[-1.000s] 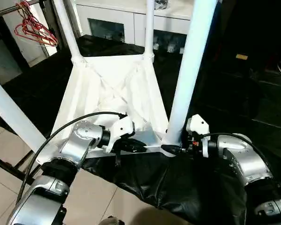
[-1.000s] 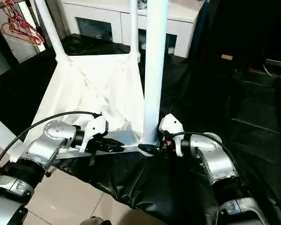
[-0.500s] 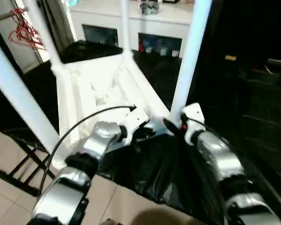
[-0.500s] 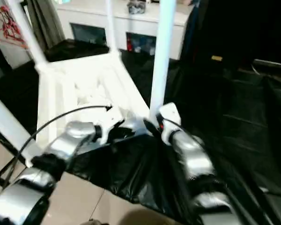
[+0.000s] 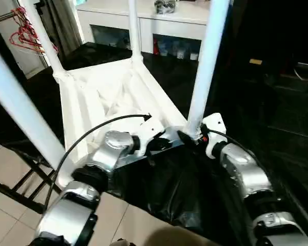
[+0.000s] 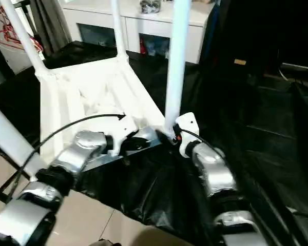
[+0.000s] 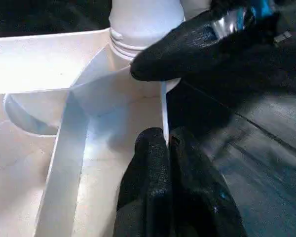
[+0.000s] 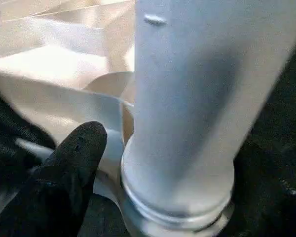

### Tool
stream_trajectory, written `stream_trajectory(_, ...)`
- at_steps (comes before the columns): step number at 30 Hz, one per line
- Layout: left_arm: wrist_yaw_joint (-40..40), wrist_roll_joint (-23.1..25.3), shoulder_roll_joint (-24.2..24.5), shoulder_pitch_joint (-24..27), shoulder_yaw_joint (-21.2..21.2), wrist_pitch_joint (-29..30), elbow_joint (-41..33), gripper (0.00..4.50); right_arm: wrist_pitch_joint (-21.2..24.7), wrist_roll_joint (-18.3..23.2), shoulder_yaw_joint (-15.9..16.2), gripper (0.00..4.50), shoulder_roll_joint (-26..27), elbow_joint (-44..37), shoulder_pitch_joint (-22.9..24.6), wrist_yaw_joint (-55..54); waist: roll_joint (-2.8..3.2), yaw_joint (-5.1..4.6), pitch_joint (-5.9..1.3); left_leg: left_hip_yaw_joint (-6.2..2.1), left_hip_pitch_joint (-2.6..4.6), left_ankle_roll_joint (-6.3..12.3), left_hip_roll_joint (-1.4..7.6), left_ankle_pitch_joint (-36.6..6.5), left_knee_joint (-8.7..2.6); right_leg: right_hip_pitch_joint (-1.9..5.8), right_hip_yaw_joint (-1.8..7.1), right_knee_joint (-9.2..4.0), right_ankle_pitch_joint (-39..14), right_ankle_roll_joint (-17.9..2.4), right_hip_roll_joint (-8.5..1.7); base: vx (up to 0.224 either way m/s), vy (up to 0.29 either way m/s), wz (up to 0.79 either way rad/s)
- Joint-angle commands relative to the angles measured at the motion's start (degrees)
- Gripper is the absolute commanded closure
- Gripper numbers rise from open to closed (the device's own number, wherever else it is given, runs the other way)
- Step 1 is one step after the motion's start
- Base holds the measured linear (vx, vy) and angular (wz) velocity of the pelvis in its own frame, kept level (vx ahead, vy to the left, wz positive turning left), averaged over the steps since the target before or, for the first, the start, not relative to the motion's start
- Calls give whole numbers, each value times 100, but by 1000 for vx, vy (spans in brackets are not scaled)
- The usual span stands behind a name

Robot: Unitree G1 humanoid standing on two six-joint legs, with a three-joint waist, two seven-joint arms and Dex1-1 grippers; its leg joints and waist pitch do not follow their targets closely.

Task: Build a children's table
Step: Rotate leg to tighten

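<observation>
A black sheet [image 5: 277, 118] is covering a work table before a white cabinet [image 5: 143, 20], and the children's table [image 5: 100, 97] is lying on it upside down, all four legs standing in their corner sockets. The left gripper [image 7: 166, 148] is pinching the thin rim of the top, fingers pressed together. The right gripper [image 5: 187, 137] is sitting at the base of the near leg [image 5: 205, 66]; its spread is hard to judge. Holding the rim steady while seating that leg fully looks wise.
</observation>
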Motion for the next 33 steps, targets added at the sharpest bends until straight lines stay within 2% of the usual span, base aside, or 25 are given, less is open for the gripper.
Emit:
stream_trajectory(1,-521,-350,-40,78,-88,-319,-338,450,-106,72,434,54,-98,-289,49,736,-91,38,-398,-155,101,369,349,-1378,-389,242,232,-351,-1304,-1274,-385,0,0,0)
stream_trajectory(3,-628,-373,5,100,-92,-334,-372,450,-122,70,465,54,-178,-338,73,890,-76,44,-410,-150,91,451,355,-1207,-370,242,228,-303,-1015,-1386,-374,0,0,0)
stream_trajectory(5,-883,-428,116,157,-104,-352,-462,450,-150,74,530,54,-349,-443,131,1215,-88,62,-415,-143,77,501,347,-1137,-353,259,225,-275,-864,-1451,-374,0,0,0)
stream_trajectory(6,-1044,-471,194,200,-104,-328,-539,450,-164,100,564,54,-464,-511,172,1446,-85,69,-418,-139,99,527,357,-1119,-350,240,226,-276,-808,-1470,-368,0,0,0)
stream_trajectory(7,-1224,-509,290,247,-103,-312,-621,450,-130,178,584,54,-589,-596,212,1703,-115,66,-415,-137,90,538,359,-1096,-349,253,227,-270,-785,-1486,-373,0,0,0)
stream_trajectory(8,-1243,-513,301,253,-103,-310,-630,450,-124,188,585,54,-602,-606,216,1731,-99,85,-421,-138,91,573,359,-1086,-342,261,222,-259,-792,-1505,-378,0,0,0)
stream_trajectory(9,-1425,-541,395,313,-102,-301,-723,450,-43,281,601,54,-722,-736,269,1999,-112,80,-406,-131,89,587,363,-1129,-346,248,228,-275,-871,-1502,-375,0,0,0)
stream_trajectory(11,-1497,-561,433,341,-107,-295,-768,450,-12,319,618,54,-773,-795,291,2111,-106,90,-394,-133,90,567,366,-1210,-354,242,229,-290,-1067,-1476,-380,0,0,0)
stream_trajectory(13,-1745,-611,564,435,-151,-277,-916,450,90,391,665,81,-926,-952,364,2416,-106,104,-379,-139,105,484,380,-1361,-374,229,237,-315,-1348,-1404,-378,0,0,0)
stream_trajectory(17,-1931,-642,660,508,-174,-238,-1033,450,129,422,669,101,-1000,-1049,408,2552,-103,127,-376,-145,120,350,384,-1495,-390,209,247,-321,-1524,-1358,-382,0,0,0)
stream_trajectory(18,-2019,-654,715,552,-192,-182,-1109,450,153,455,681,117,-1041,-1103,429,2615,-102,127,-380,-148,123,330,387,-1487,-393,209,248,-321,-1501,-1349,-381,0,0,0)
stream_trajectory(22,-2151,-664,808,624,-234,-109,-1218,450,212,473,737,138,-1118,-1200,475,2758,-104,133,-388,-141,118,344,376,-1380,-379,210,250,-299,-1326,-1370,-376,0,0,0)
stream_trajectory(25,-2191,-671,823,640,-241,-82,-1255,450,245,490,754,173,-1127,-1246,493,2785,-112,139,-392,-140,109,376,370,-1298,-371,221,247,-291,-1267,-1382,-381,0,0,0)
stream_trajectory(28,-2213,-669,835,645,-249,-52,-1290,450,279,509,764,181,-1126,-1276,503,2817,-125,141,-391,-140,111,374,372,-1294,-369,220,245,-294,-1341,-1373,-385,0,0,0)
stream_trajectory(29,-2207,-667,832,638,-252,-47,-1290,450,280,512,761,182,-1124,-1266,502,2826,-171,134,-388,-130,117,379,372,-1300,-367,213,246,-306,-1380,-1359,-381,0,0,0)
stream_trajectory(30,-2153,-648,837,633,-247,-37,-1301,450,304,521,761,183,-1114,-1256,510,2838,-183,136,-392,-133,114,386,373,-1256,-365,218,247,-296,-1391,-1348,-384,0,0,0)
stream_trajectory(31,-2135,-641,837,630,-245,-39,-1298,450,307,523,761,183,-1112,-1251,511,2838,-165,144,-393,-138,115,388,375,-1227,-362,215,247,-287,-1381,-1349,-388,0,0,0)
stream_trajectory(33,-1929,-537,855,604,-225,-92,-1223,450,329,526,732,183,-1041,-1199,527,2737,-169,134,-387,-135,115,392,373,-1212,-363,207,247,-289,-1362,-1340,-377,0,0,0)
